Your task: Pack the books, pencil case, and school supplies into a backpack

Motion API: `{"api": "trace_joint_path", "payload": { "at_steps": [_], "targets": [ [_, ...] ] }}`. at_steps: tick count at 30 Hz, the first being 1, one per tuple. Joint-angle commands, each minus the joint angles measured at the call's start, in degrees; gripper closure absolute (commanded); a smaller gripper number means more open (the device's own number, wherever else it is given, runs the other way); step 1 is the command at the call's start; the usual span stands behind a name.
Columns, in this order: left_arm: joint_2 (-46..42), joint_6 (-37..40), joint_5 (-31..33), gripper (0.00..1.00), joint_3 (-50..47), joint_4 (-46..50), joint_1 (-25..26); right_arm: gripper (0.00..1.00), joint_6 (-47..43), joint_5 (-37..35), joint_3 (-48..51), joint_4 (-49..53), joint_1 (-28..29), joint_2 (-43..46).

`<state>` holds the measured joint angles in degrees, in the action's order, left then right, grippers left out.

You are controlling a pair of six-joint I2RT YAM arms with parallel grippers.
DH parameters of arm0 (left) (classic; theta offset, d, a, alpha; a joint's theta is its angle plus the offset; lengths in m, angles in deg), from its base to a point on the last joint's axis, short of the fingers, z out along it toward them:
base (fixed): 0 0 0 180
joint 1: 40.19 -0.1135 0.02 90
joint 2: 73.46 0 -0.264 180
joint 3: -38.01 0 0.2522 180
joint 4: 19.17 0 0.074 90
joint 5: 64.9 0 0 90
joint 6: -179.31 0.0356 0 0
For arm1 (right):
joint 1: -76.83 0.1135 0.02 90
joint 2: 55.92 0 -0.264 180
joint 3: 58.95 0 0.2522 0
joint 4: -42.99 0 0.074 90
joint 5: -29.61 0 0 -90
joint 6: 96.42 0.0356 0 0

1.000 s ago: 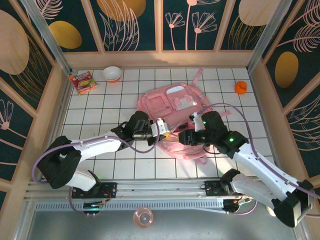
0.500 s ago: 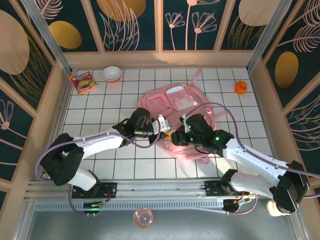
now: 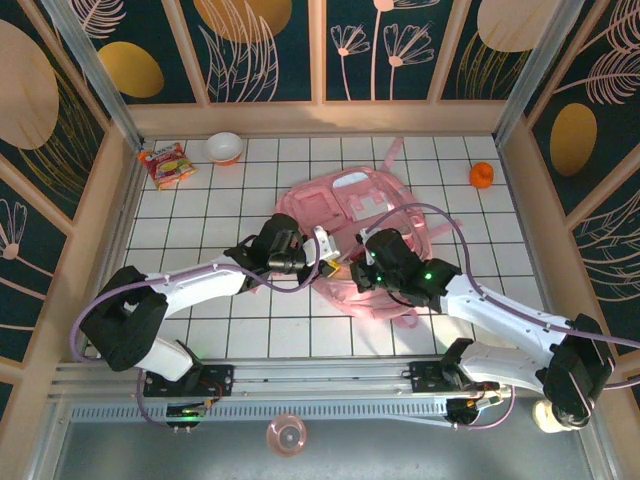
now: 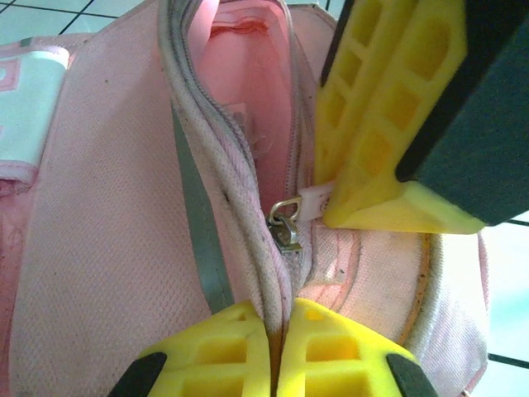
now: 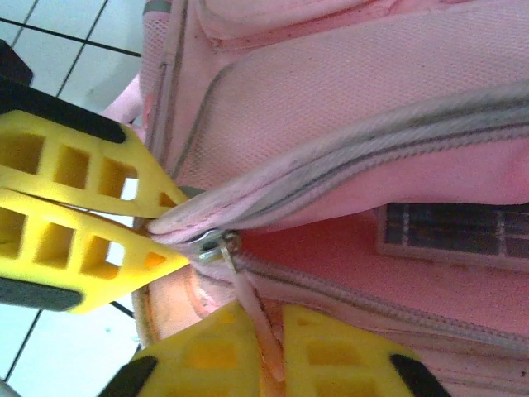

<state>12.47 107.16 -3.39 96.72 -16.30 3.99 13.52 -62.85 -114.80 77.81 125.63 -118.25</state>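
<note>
Your left gripper (image 4: 278,351) has its fingers clamped on the open zip edge of the backpack (image 3: 372,205). The bag is soft pink with a pale panel and lies mid-way across the table (image 3: 200,200). Your right gripper (image 5: 269,356) pinches its pink zipper pull (image 5: 246,302).

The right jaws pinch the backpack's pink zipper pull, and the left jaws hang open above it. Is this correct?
No: the left jaws are shut on the backpack at its zipper edge, as the left wrist view shows. The right jaws do pinch the zipper pull.
</note>
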Motion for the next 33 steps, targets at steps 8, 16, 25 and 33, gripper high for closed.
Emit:
{"api": "trace_joint_path", "payload": {
  "at_steps": [8, 16, 25, 33],
  "targets": [
    [-2.02, 0.79, 0.59, 1.0, -0.52, 4.86, -2.59, 1.0, -1.44, -2.73, -3.44, 5.1, -7.47, 4.31],
    [-5.24, 3.75, 5.37, 1.0, -3.46, 7.43, -4.41, 1.0, -1.59, 1.15, -3.01, 8.89, -17.08, 6.43],
    [-11.63, 6.37, 14.97, 0.9, -7.91, 7.05, -8.58, 1.0, -0.81, 18.12, -0.47, 0.65, -18.44, 5.32],
    [-12.12, 10.62, 5.2, 0.37, 0.92, 16.97, -8.69, 1.0, -0.06, 22.25, -2.38, -2.51, -11.52, -0.32]
  ]
}}
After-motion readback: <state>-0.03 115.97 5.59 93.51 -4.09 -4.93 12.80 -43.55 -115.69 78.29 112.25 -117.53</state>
